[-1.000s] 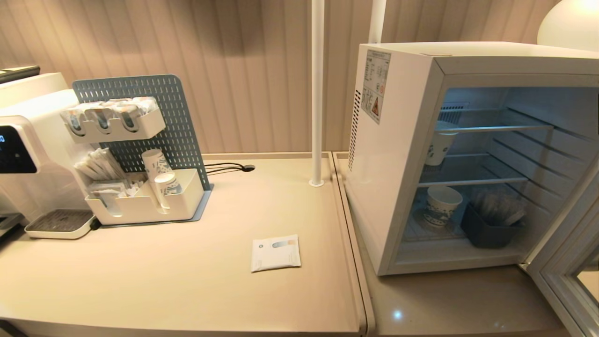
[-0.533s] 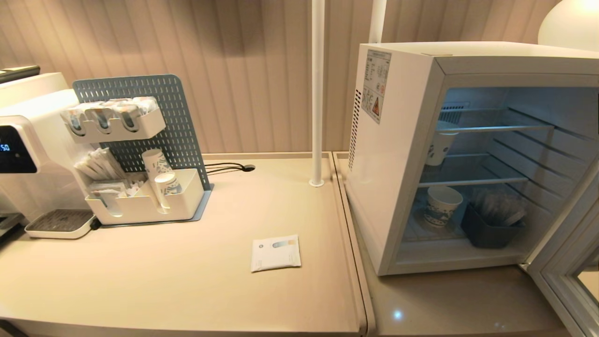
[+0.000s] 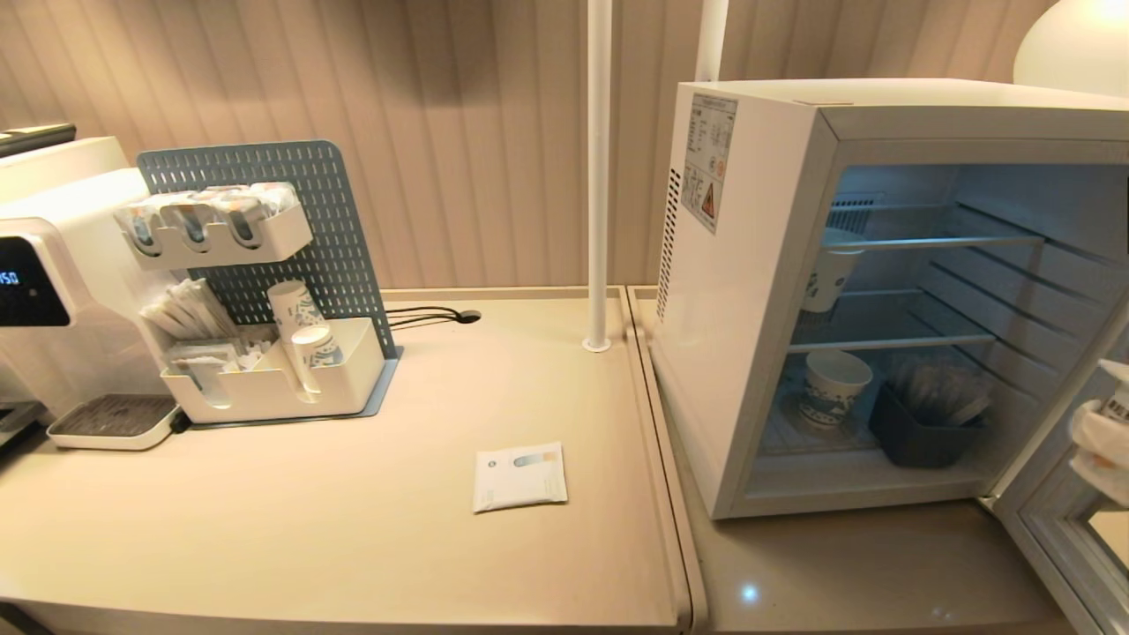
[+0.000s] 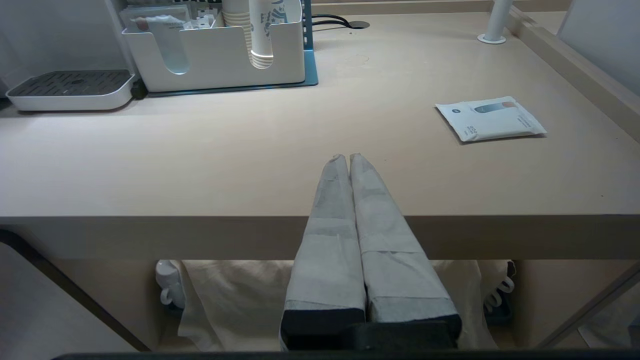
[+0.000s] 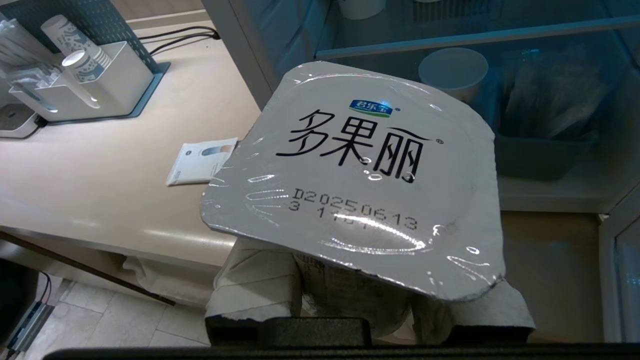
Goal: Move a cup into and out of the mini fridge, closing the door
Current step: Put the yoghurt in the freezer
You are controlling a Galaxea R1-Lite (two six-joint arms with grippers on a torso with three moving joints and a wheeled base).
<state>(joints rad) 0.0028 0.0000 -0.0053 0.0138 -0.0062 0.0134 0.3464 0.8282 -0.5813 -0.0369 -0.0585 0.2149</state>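
From the head view, the mini fridge [image 3: 776,291] stands on the desk [image 3: 353,529] with its door [image 3: 1072,494] swung wide to the right, so the opening step looks done. Inside, two patterned paper cups [image 3: 833,388] and a dark bin [image 3: 926,432] sit on the shelves and floor; the yogurt-style cup is not among them. At the far right edge, level with the lower part of the fridge's opening, the right gripper [image 3: 1102,441] shows only as a wrapped white shape with a sliver of printed cup [image 3: 1118,407] above it, just in front of the open door. A flat white packet [image 3: 519,476] lies on the desk, well apart from the fridge.

From the left wrist view, the left gripper [image 4: 347,157] hangs in front of the desk's near edge, its jaws pressed together and holding nothing; it appears parked and plays no part.

From the right wrist view, the right gripper's jaws are clamped on either side of the cup [image 5: 360,175], whose sealed lid with black lettering and a stamped date fills most of the frame. Beyond the lid lie the fridge's lit interior, a paper cup [image 5: 452,70] and the dark bin [image 5: 545,145], so the cup is in the air in front of the fridge's opening and faces it, not yet inside.

By this showing the task is in its early part: door open, cup in hand. Setting the cup inside, taking it out again and shutting the door all appear to remain.
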